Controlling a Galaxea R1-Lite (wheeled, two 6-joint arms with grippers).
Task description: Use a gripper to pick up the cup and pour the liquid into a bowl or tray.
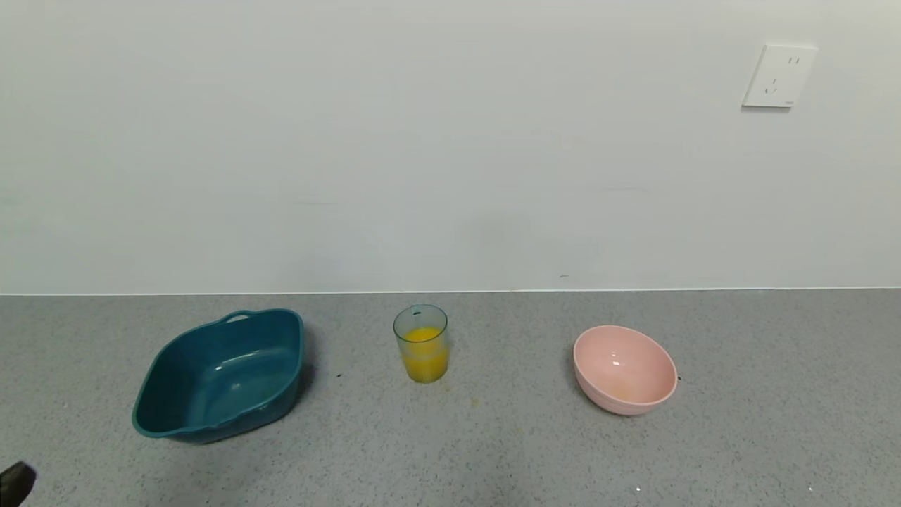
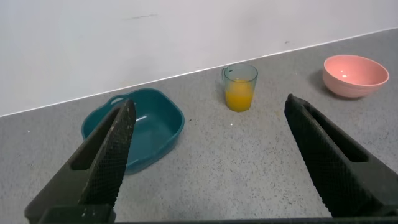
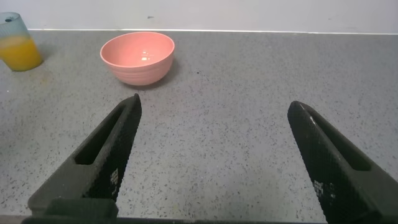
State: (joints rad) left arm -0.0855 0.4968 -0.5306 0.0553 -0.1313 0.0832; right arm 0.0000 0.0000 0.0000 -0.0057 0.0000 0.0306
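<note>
From the head camera, a small clear ribbed tumbler, pale blue-green, the cup [image 1: 421,343], stands upright at the centre of the speckled grey countertop [image 1: 493,451], about half full of opaque orange-yellow liquid [image 1: 424,355]. At its 9 o'clock, well apart, sits the large dark teal plastic tub [image 1: 219,374], rounded-rectangular with a loop handle on its far rim, holding no liquid. At the cup's 3 o'clock, equally far off, a round pink bowl [image 1: 624,369] stands level. A white wall socket [image 1: 779,76] sits at 1 o'clock on the plain wall. Only a dark sliver of the left arm shows at 8 o'clock.

In the left wrist camera, the left gripper [image 2: 208,155] hangs over the counter with its two black, cross-hatched fingers [image 2: 112,155] spread wide, nothing between them; the cup [image 2: 239,87] lies ahead in the gap, the tub [image 2: 134,127] nearer.

In the right wrist camera, the right gripper [image 3: 214,162] is likewise spread wide and holds nothing, facing the pink bowl [image 3: 137,57], with the cup [image 3: 18,42] off to one side.

The task looks unstarted: the reach is in hand. The next move likely calls for one gripper to straddle the cup at mid-height, close gently on slick ribbed walls, and lift level.
</note>
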